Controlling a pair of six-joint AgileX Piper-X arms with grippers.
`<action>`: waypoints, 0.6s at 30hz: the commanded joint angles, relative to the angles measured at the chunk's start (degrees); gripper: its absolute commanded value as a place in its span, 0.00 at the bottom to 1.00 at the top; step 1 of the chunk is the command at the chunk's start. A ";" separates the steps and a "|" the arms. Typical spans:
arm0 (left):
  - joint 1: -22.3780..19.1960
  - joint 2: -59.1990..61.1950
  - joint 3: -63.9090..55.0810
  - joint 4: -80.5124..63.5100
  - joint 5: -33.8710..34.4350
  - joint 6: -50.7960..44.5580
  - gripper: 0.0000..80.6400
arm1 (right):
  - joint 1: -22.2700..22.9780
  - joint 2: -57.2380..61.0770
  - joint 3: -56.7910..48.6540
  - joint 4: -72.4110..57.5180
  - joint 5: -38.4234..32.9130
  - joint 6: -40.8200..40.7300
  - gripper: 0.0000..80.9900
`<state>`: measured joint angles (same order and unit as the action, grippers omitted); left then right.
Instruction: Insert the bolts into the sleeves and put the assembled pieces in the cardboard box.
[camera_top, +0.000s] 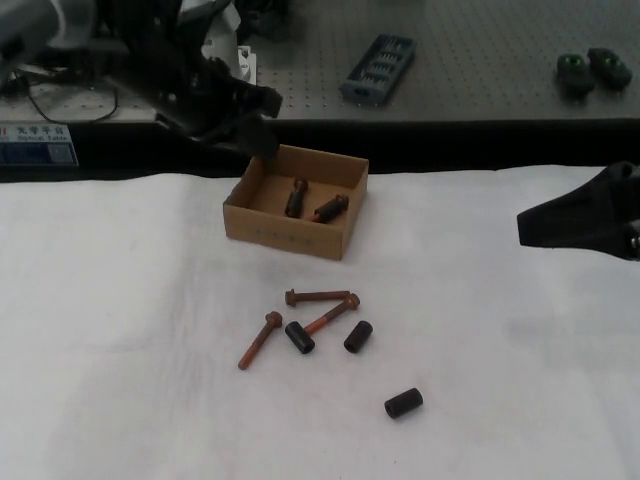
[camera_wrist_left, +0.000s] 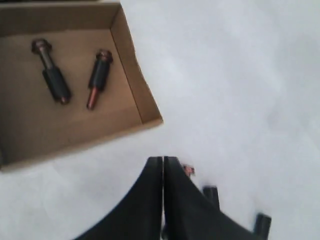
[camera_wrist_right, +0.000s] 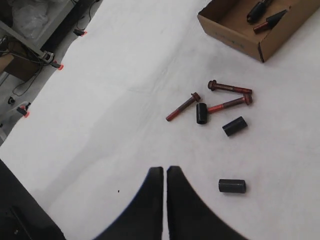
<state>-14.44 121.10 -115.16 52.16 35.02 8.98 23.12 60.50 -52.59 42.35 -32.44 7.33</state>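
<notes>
Rusty orange bolts (camera_top: 318, 297) and black cylindrical sleeves (camera_top: 358, 336) wait loose mid-frame for pairing; left gripper (camera_wrist_left: 163, 161) and right gripper (camera_wrist_right: 164, 170) empty, jaws together.

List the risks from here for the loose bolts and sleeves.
1. The far bolt and middle bolt meet end to head, with a sleeve close by; gripping one may drag the others.
2. The lone sleeve lies on its side on the cloth and may roll if nudged.
3. The left gripper is near a corner of the box and may knock it.
</notes>
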 joint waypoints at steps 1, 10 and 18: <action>-0.03 -5.92 2.57 9.60 -1.98 3.86 0.01 | -0.45 -0.70 -0.22 1.95 -0.70 -2.03 0.04; -0.03 -24.15 26.31 7.56 -2.25 6.07 0.01 | -0.45 -0.70 -0.22 6.48 -0.27 -1.93 0.04; -0.03 -42.75 51.32 0.32 -2.13 5.72 0.01 | 0.04 -0.70 -0.22 7.47 -0.27 7.22 0.04</action>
<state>-14.44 82.36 -68.18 53.83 32.85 14.18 23.27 60.50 -52.59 49.48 -32.33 13.31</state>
